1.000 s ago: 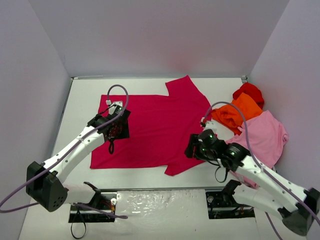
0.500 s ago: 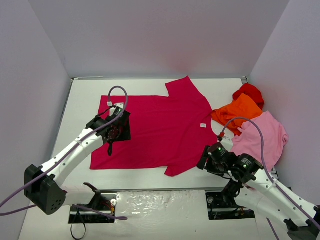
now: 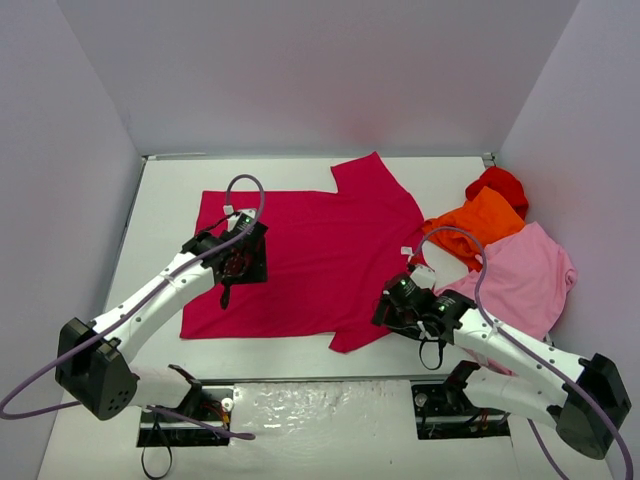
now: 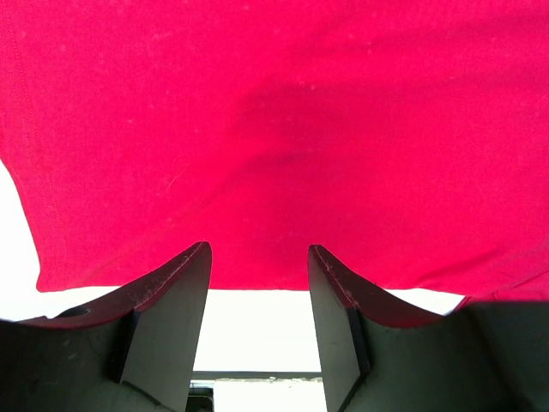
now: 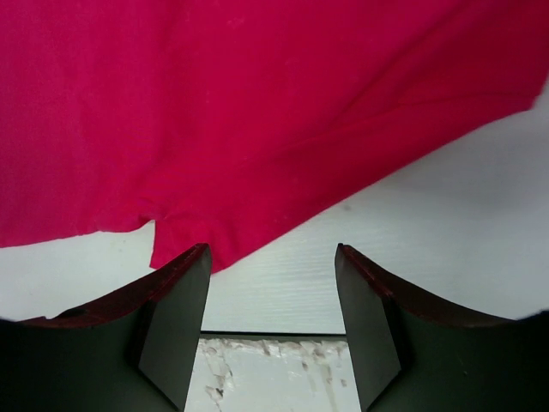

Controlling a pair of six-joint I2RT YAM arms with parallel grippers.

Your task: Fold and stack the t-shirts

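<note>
Raspberry-red short-sleeved cloth t-shirt [image 3: 310, 260] lies spread flat mid-desk, collar end to the right, small white neck tag [image 3: 407, 251] showing. White desk [image 3: 170, 200] is bare around it. Heaped at the far right, apart from it: bright red cloth shirt [image 3: 497, 183], orange cloth shirt [image 3: 478, 222], pale pink cloth shirt [image 3: 525, 275].

Left end effector [image 4: 257, 249]: jaws spread, nothing between them, poised over the shirt's left portion, with the near cloth edge just behind the tips. Right end effector [image 5: 272, 249]: jaws spread, empty, over the near sleeve [image 5: 257, 197], where its corner meets the side seam.

Step in hand, as I read it: take the near edge for the first fold. To do it well:
- Bring each set of jaws down astride the cloth edge.
- Pinch the single layer without bunching it.
- Lift both sides together so the crease runs straight.
- Right side should gather the sleeve inward first.

Against earlier frames:
- Right arm had pulled back off the shirt toward the near right; now it is back at the sleeve edge.
- Left end effector has drifted slightly rightward.
- Shirt and pile unchanged.
</note>
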